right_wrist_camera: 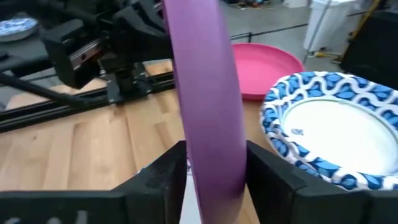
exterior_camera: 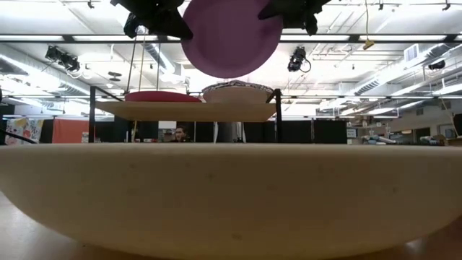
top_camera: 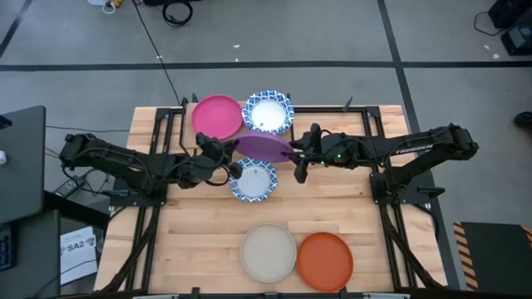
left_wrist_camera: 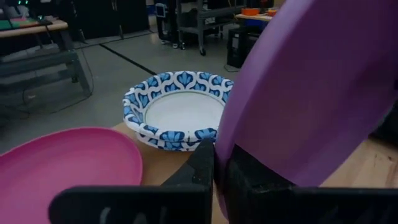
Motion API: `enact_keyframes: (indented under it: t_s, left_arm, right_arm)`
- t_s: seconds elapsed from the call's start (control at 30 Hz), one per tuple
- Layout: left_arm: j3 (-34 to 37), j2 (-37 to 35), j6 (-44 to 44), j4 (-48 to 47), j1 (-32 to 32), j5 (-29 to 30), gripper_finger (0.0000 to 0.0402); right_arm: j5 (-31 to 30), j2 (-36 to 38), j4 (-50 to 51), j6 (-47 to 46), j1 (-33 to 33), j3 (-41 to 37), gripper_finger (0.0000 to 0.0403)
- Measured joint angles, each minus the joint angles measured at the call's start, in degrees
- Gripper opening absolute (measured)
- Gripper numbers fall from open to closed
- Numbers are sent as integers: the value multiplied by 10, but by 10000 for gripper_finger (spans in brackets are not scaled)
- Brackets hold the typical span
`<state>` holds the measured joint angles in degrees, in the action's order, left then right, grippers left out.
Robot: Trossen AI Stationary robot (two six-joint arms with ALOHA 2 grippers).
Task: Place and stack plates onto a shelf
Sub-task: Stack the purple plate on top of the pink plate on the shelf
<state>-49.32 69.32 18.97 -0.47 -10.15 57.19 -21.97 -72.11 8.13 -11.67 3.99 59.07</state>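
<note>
Purple plate (top_camera: 263, 147) between both hands, rim edges hidden

Both my arms reach inward over mid-table, wrists facing each other. Left gripper (top_camera: 226, 154) is raised, its fingers (left_wrist_camera: 205, 163) pinched onto the near rim of the purple plate (top_camera: 264, 147). Right gripper (top_camera: 293, 152) is at matching height, its fingers (right_wrist_camera: 163, 175) bracketing the opposite rim edge-on. The plate hangs tilted between my two grippers.
</note>
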Motion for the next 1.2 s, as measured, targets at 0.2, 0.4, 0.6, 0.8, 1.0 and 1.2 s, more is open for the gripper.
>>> enact_keyframes:
  t_s: [0.2, 0.4, 0.6, 0.8, 1.0, 1.2]
  left_arm:
    - [-12, 0, -23, -8, 1, -10, 17]
    - [-45, -1, -36, -51, 1, -39, 17]
    - [-86, -1, -14, -154, 1, -70, 17]
    - [-144, -1, -1, -285, 9, -111, 17]
    - [-223, -1, -1, -415, 64, -218, 18]
    - [-304, -1, -11, -558, 168, -349, 18]
  right_arm:
    - [27, 1, 0, 42, 0, 0, 173]
    - [70, 16, 4, 43, 0, 0, 174]
    - [90, 61, 18, 43, 0, 0, 174]
    - [89, 115, 45, 43, 0, 0, 174]
    - [92, 156, 81, 38, 0, 0, 174]
    - [125, 163, 109, 22, 0, 0, 174]
